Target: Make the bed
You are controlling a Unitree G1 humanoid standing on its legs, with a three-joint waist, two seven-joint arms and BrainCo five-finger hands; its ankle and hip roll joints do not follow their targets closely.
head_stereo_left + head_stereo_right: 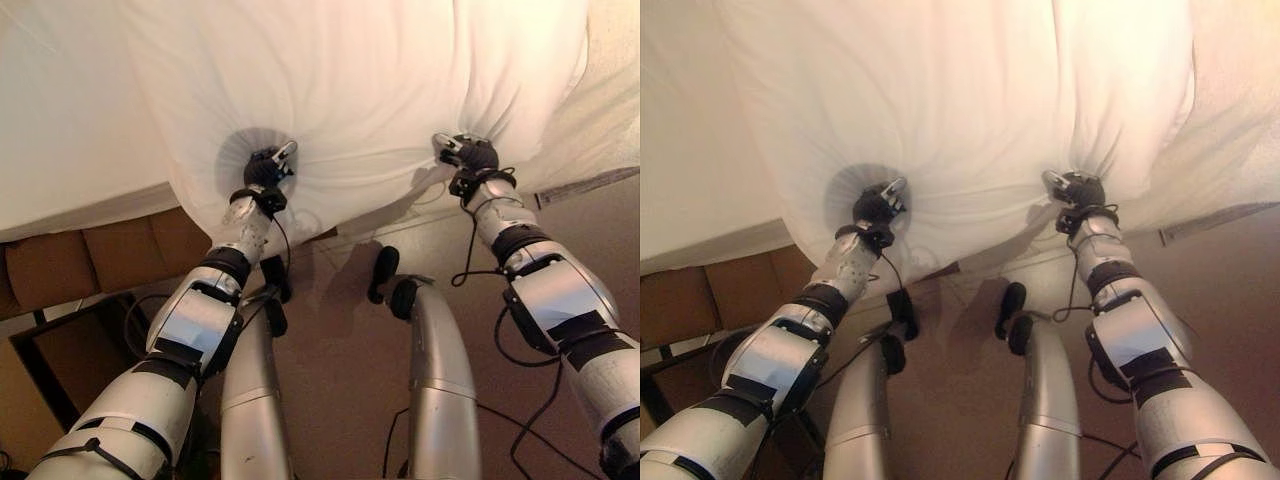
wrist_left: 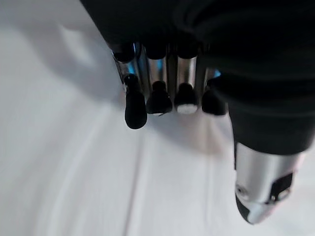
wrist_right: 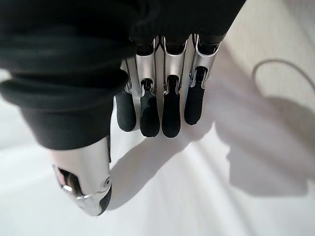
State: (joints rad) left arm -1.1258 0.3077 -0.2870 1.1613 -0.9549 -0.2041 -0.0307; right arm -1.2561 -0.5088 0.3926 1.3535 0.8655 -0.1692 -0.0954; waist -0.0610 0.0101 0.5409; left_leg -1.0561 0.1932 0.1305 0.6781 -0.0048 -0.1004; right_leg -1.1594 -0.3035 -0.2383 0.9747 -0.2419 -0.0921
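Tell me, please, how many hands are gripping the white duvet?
0. The left hand is open over the white duvet near its hanging edge on the left; the right hand is open over the same edge further right. None seems hidden.

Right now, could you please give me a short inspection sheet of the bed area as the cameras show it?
Surface: bed covered in white, its near edge hanging over a brown base.
Job's things: white duvet, bunched and puckered near each hand, its near edge lifted off the bed's edge.
Clutter: nothing seen.
Hands: left hand open over the duvet, cloth gathered in folds around it; right hand likewise open over the duvet's near edge.
Cables: nothing seen apart from the robot's own.
Surroundings: brown floor below the bed; a dark opening low at the left beside the brown base.
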